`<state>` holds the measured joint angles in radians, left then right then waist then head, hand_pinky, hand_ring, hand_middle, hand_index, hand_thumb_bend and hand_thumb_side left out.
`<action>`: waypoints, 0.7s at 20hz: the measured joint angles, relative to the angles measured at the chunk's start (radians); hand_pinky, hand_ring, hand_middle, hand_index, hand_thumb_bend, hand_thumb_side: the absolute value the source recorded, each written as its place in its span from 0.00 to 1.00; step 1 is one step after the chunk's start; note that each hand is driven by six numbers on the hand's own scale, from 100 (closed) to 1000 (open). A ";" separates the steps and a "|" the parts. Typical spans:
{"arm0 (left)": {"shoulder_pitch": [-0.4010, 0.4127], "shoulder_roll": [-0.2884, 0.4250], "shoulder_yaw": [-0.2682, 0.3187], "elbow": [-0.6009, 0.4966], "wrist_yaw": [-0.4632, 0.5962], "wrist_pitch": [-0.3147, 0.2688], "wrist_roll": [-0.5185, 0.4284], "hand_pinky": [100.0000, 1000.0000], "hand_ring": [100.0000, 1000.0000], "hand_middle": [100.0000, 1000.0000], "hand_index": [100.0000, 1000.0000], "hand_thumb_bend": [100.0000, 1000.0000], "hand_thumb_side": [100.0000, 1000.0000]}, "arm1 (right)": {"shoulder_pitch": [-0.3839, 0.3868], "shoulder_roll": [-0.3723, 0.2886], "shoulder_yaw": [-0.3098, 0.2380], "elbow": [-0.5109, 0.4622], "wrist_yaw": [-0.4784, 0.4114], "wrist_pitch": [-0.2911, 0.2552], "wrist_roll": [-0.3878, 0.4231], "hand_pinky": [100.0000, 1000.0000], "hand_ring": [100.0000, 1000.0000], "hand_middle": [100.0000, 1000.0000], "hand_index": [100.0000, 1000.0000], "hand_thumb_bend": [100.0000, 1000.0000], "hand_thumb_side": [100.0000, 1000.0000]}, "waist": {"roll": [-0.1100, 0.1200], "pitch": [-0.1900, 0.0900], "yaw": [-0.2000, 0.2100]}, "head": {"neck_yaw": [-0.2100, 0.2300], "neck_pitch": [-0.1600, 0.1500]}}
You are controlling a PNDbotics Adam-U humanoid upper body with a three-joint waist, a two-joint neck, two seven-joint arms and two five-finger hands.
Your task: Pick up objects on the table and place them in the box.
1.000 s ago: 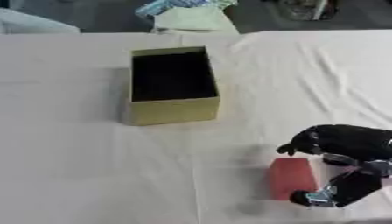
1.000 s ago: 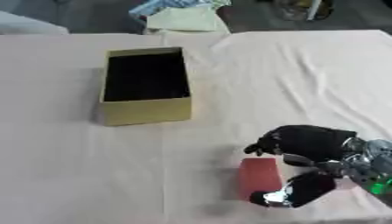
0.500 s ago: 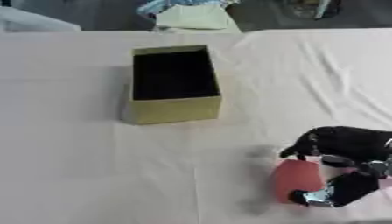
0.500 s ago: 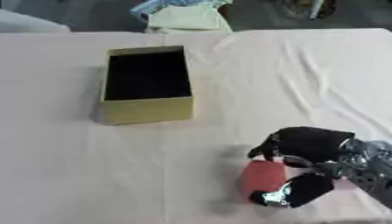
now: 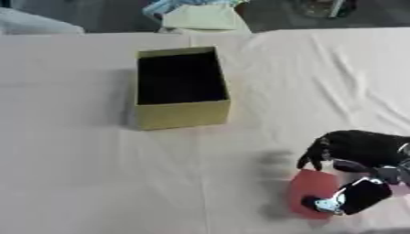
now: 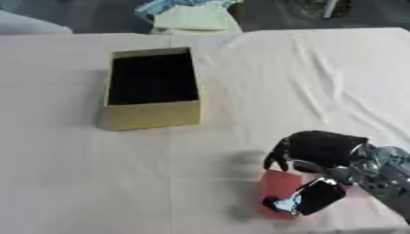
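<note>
Left eye view: my right hand (image 5: 360, 151) is in at the lower right, fingers (image 5: 314, 157) curled down over the far edge of a red object (image 5: 310, 194), thumb (image 5: 352, 199) pressed on its near side. So the fingers are clamped on the red object, pinching it between fingers and thumb. The object sits tilted, a dark shadow on the cloth just left of it; can't tell if its lower edge touches the surface (image 5: 96, 183). The box (image 5: 180, 89) is well apart, up and left of the hand: gold walls, dark inside, open top, roughly square. I see nothing inside it. Surface is covered in a pale pink cloth, creased on the right side. Beyond the far edge there's a pale yellowish item (image 5: 200, 16) with something blue beside it; can't make out what.

Right eye view: same layout, shifted left. Right hand (image 6: 320, 148) shows more of the silver wrist at the lower right edge. Red object (image 6: 276, 185) is flat-sided and roughly rectangular, fingers over its top edge, thumb tip at its lower part. Box (image 6: 152, 89) stands upright on the cloth, not touching anything else. My left hand shows in neither view.
</note>
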<state>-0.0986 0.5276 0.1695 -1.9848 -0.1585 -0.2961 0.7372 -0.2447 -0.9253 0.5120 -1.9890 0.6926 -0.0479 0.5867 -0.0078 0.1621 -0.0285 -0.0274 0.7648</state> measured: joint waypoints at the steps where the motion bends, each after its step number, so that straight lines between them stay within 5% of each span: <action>1: 0.000 0.000 0.000 0.000 0.000 0.000 0.000 0.64 0.65 0.64 0.77 0.36 0.82 | 0.000 0.003 0.000 0.000 0.001 -0.001 0.002 0.86 0.85 0.68 0.90 0.36 1.00 | 0.000 0.000 -0.001 | 0.000 0.000; 14: 0.000 0.000 0.000 0.000 0.000 -0.002 -0.002 0.63 0.65 0.64 0.77 0.36 0.82 | 0.001 0.008 0.000 0.000 0.013 -0.010 0.040 0.87 0.87 0.71 0.97 0.45 0.99 | 0.000 0.004 -0.006 | -0.001 0.000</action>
<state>-0.0987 0.5276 0.1695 -1.9848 -0.1585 -0.2978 0.7350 -0.2437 -0.9169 0.5121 -1.9890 0.7057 -0.0583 0.6267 -0.0074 0.1662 -0.0343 -0.0289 0.7648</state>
